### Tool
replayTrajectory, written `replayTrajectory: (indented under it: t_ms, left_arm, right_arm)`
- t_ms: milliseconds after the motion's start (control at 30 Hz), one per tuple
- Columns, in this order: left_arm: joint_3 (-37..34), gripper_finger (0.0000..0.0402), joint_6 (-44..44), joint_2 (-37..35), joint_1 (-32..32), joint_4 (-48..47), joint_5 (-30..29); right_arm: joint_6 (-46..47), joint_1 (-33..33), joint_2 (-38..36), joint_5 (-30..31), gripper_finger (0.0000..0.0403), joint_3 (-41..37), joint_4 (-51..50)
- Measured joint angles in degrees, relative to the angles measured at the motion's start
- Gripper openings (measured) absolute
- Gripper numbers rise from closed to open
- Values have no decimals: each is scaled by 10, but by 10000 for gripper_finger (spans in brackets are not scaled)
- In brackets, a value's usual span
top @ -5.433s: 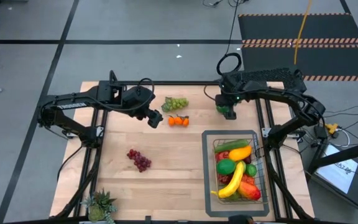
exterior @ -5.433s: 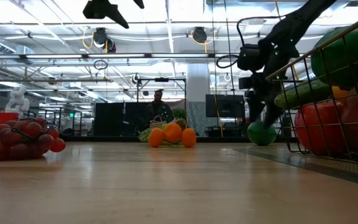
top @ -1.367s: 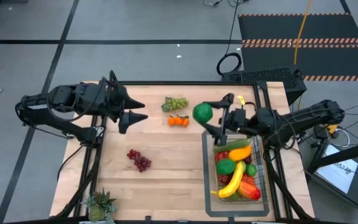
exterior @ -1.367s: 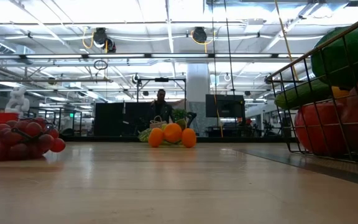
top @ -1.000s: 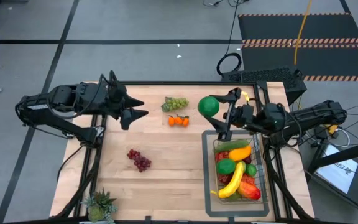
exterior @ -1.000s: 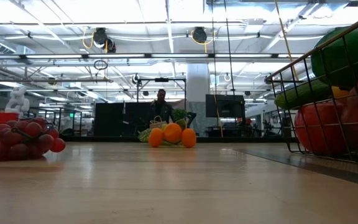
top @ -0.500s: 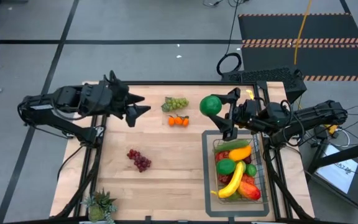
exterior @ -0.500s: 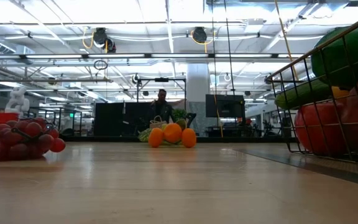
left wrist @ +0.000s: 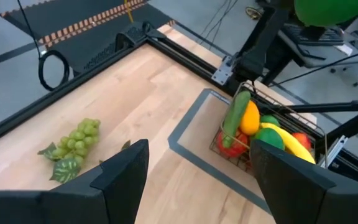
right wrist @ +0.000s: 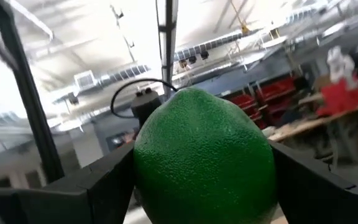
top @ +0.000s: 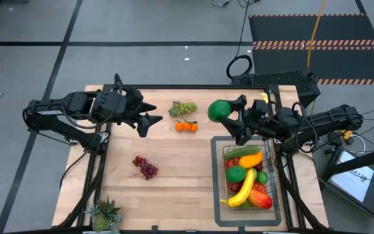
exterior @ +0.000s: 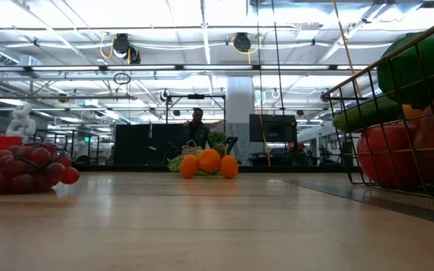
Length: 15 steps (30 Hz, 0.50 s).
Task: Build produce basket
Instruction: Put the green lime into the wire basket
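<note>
In the high view my right gripper (top: 223,114) is shut on a green lime (top: 217,110), raised above the table near the far left corner of the wire basket (top: 271,170). The basket stands on a flat grey tray and holds a banana, cucumber, mango and other produce. Green grapes (top: 184,108), oranges (top: 186,127) and red grapes (top: 145,167) lie on the wood. My left gripper (top: 152,116) is open, raised left of the oranges and green grapes, and points toward them. Neither gripper shows in the low view. My right gripper pinches the lime (right wrist: 204,149) between its two fingers (right wrist: 107,186), one on each side of its round body. The fingers come at it about level, pointing toward the table's left. The lime is lifted clear of the table and basket.
A spiky potted plant (top: 104,214) stands at the near left corner. The grey tray (top: 218,195) frames the basket on the right side. Bare wood lies between the red grapes and the tray. A person stands far behind the table (exterior: 195,128).
My left gripper has moved higher, staying open. My right gripper has kept the lime raised in nearly the same spot by the basket's far left corner.
</note>
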Motion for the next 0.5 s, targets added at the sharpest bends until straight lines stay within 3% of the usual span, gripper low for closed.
replayTrajectory:
  t_ms: [500]
  left_arm:
    - [0,275,59,-4,0,0,60]
  right_arm:
    - [321,0,0,-3,316,0,-117]
